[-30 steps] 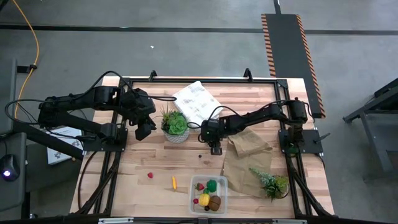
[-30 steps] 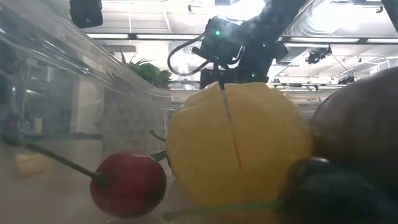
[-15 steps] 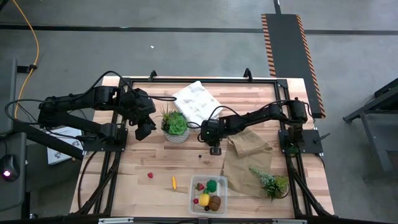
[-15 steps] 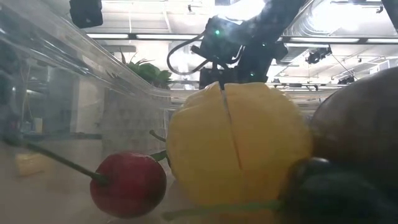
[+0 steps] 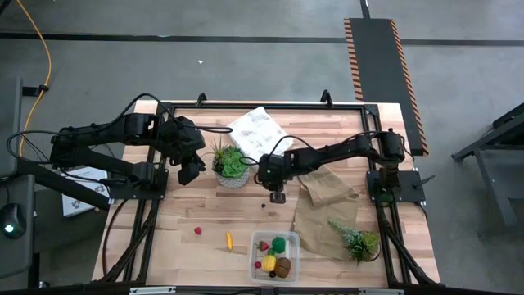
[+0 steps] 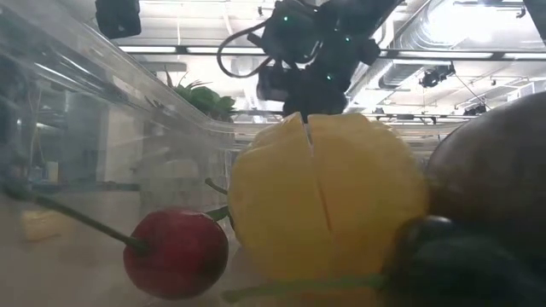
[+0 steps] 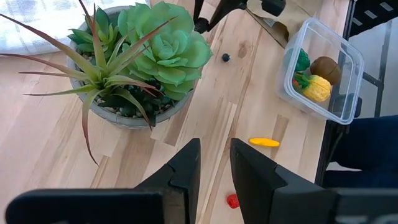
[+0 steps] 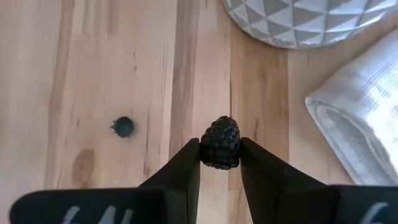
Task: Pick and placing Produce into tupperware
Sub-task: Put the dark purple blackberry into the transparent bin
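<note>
A wooden table [image 5: 205, 217] carries the job about half done: the clear tupperware [image 5: 293, 256], well in front of the right jaws, already holds the yellow lemon [image 5: 268, 262], a green broccoli-like piece [image 5: 279, 243], a brown kiwi-like ball [image 5: 283, 266] and a red berry [image 6: 175, 250]. The right gripper [image 8: 219, 163] hangs mid-table just beside the potted succulent [image 5: 230, 164], its jaws narrowed on a dark bumpy berry [image 8: 220, 143] pinched at their tips, clear of the wood. The left gripper [image 7: 214, 163] waits on the succulent's other side, its jaws narrow and empty. By the look of it three pieces remain loose: an orange stick [image 5: 229, 240], a red piece [image 5: 197, 231], and a small dark berry [image 8: 124, 126] lying just off to one side of the right jaws.
</note>
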`<move>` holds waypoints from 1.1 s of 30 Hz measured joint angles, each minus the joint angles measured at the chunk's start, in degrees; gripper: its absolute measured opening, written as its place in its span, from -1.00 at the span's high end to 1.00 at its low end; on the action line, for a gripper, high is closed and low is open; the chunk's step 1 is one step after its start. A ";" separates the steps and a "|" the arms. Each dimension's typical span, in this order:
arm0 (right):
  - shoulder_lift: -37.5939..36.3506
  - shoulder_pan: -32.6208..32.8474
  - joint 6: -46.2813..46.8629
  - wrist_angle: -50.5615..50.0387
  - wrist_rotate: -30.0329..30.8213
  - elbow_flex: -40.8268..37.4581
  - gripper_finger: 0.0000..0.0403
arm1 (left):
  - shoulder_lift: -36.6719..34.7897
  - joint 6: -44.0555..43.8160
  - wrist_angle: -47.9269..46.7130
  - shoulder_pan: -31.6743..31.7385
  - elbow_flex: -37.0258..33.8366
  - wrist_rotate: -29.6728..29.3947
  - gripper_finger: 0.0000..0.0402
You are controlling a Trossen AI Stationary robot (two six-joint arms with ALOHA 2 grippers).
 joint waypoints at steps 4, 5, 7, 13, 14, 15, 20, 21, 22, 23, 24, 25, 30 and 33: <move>0.00 0.34 0.07 -1.89 -0.99 1.08 0.61 | 0.00 0.00 0.00 0.01 0.00 -0.01 0.62; 0.00 0.62 0.08 -2.85 -1.12 1.32 0.61 | 0.00 0.00 0.00 0.00 0.01 -0.02 0.62; 0.00 1.40 0.07 -4.60 -1.21 1.80 0.61 | 0.00 0.00 0.00 0.01 0.00 0.00 0.62; 0.00 4.30 0.09 -9.22 -1.37 3.42 0.61 | 0.00 0.00 0.02 0.01 0.00 -0.02 0.62; 0.00 4.75 0.09 -10.04 -1.37 3.92 0.61 | 0.00 0.00 0.01 0.02 0.00 -0.02 0.62; 0.00 5.22 0.12 -10.82 -1.37 4.59 0.61 | 0.00 0.00 0.02 0.02 0.00 -0.01 0.62; 0.00 6.71 1.46 -14.55 -1.13 8.65 0.61 | 0.00 0.01 0.01 0.00 0.00 -0.02 0.62; 0.00 6.85 1.69 -15.52 -0.75 9.65 0.61 | 0.00 0.02 0.01 0.02 0.00 -0.02 0.62; -0.02 6.98 2.30 -16.44 -0.03 10.56 0.61 | 0.00 0.11 0.02 0.02 0.00 -0.02 0.62; -0.03 7.07 3.06 -17.38 0.81 11.36 0.61 | 0.00 0.45 0.00 0.01 0.00 -0.01 0.62; -0.04 7.08 4.18 -18.43 1.38 12.17 0.61 | 0.00 1.06 0.00 0.02 0.00 -0.02 0.62; -0.04 7.08 5.37 -19.47 1.71 12.96 0.61 | 0.00 1.87 -0.04 0.01 0.00 -0.02 0.62; -0.07 7.14 14.33 -22.17 1.94 16.38 0.61 | 0.00 6.31 -1.77 0.02 0.00 -0.02 0.62; -0.07 7.47 21.27 -22.23 1.97 17.86 0.61 | 0.00 7.73 -3.26 0.00 0.00 -0.02 0.62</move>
